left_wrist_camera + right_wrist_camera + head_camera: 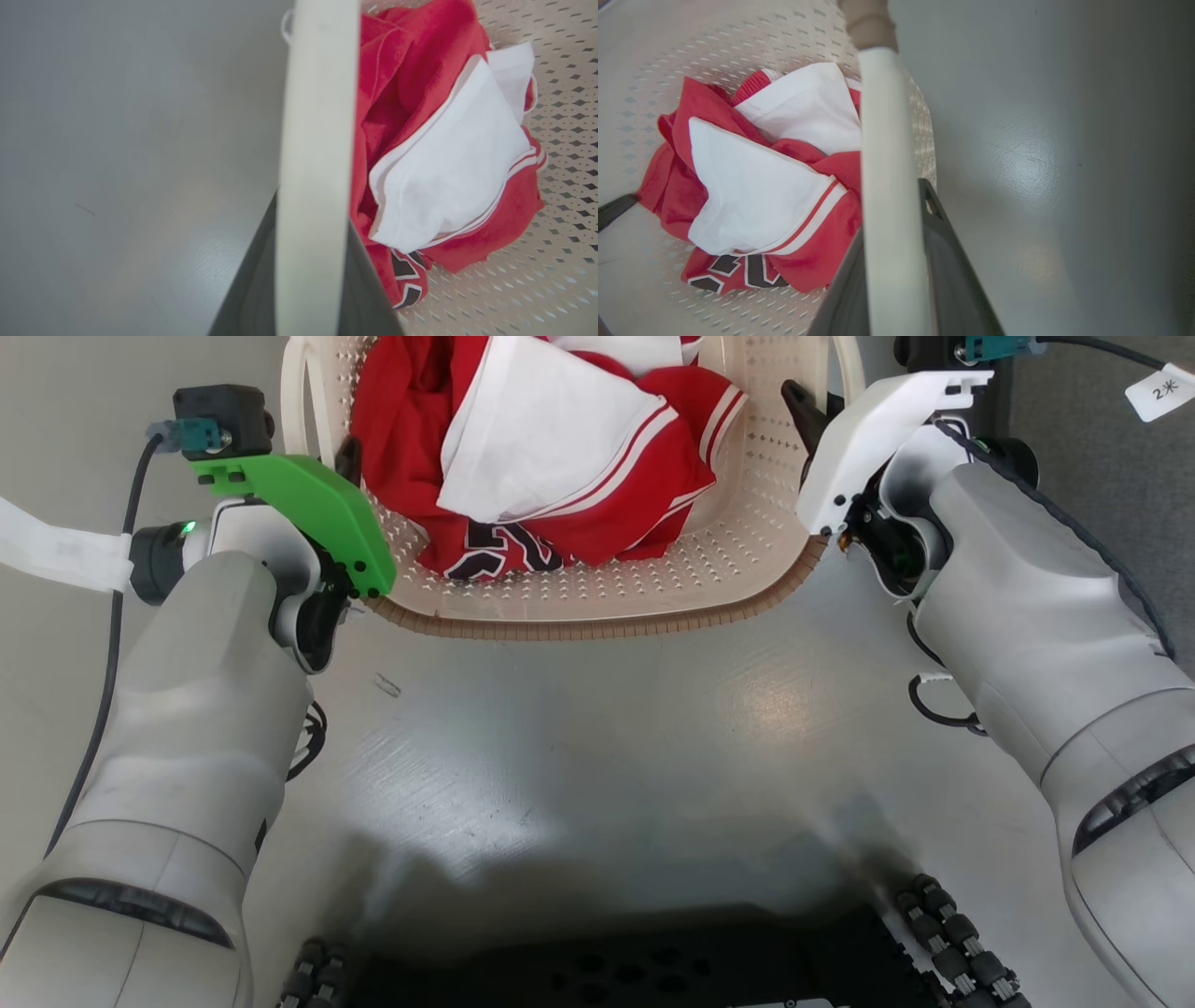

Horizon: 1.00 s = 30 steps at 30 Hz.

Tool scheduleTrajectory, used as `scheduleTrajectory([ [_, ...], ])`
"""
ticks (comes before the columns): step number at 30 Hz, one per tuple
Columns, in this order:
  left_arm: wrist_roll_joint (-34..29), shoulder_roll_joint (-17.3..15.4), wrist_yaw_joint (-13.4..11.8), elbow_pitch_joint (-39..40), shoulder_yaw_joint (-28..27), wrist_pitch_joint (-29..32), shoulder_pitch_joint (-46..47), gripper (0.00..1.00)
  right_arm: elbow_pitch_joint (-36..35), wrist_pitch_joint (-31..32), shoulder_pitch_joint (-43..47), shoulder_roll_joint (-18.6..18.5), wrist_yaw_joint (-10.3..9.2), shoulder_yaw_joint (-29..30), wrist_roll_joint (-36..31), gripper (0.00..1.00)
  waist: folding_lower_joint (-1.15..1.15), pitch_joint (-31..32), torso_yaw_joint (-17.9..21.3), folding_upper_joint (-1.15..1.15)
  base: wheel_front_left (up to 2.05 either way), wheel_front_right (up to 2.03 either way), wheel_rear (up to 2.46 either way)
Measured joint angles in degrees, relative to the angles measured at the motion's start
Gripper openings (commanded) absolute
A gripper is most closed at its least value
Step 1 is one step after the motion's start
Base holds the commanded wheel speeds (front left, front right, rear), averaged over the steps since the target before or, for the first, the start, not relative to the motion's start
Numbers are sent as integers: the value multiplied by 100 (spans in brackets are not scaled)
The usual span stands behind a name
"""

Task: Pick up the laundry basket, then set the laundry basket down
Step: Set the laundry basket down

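The laundry basket, cream and perforated with a brown woven-look rim, sits at the top of the head view with red and white clothes inside. My left gripper is shut on the basket's left white handle. My right gripper is shut on the right handle. In the left wrist view the handle runs up between the dark fingers of my left gripper, clothes to its right. The right wrist view has the other handle between the fingers of my right gripper.
Smooth grey floor lies all around the basket. My dark wheeled base fills the bottom edge of the head view. A cable with a white tag hangs at the upper right, over a darker floor strip.
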State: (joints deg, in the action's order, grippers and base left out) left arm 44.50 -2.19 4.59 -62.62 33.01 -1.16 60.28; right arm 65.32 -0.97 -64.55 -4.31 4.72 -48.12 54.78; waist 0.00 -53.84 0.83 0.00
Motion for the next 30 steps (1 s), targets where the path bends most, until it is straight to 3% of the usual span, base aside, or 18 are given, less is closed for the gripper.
scheduleTrajectory([
  [30,-43,71,79,-222,85,-303,195,0,270,-312,-157,44,53,4,-41,0,-1,-331,-4,0,0,0,0],
])
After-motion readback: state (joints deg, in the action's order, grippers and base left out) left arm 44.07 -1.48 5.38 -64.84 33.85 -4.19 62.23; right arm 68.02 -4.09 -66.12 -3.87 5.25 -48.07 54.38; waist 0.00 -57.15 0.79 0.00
